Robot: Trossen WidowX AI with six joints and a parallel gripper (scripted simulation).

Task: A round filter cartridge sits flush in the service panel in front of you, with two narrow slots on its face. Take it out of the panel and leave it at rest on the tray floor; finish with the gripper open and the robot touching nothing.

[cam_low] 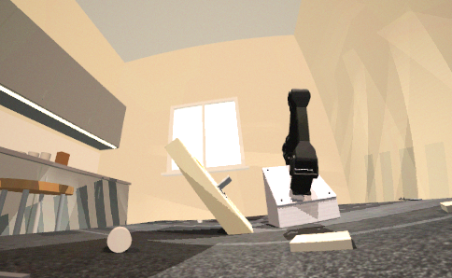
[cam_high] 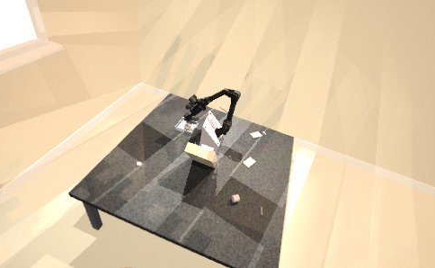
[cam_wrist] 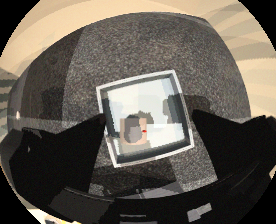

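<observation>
The filter cartridge (cam_wrist: pixel 134 131) (cam_high: pixel 187 128) lies inside the tray (cam_wrist: pixel 136 79) (cam_high: pixel 176 128), toward the tray's near left part in the wrist view. It looks pinkish with a grey shaded patch and a small red mark. Its slots cannot be made out. My gripper (cam_wrist: pixel 151 115) is open, its fingers wide apart above the tray with nothing between them. The cartridge shows below and between the fingers, apart from both. The white sloped service panel (cam_high: pixel 208 135) (cam_low: pixel 306 214) stands beside the tray; the arm hides much of its face in the exterior view.
A leaning cream board (cam_high: pixel 200 155) (cam_low: pixel 213 196) stands near the panel. Flat cream blocks (cam_high: pixel 249 162) (cam_low: pixel 321 242) lie on the table (cam_high: pixel 151 202). A small pale cylinder (cam_high: pixel 235 198) (cam_low: pixel 120 240) and a thin rod (cam_high: pixel 261 210) lie farther off.
</observation>
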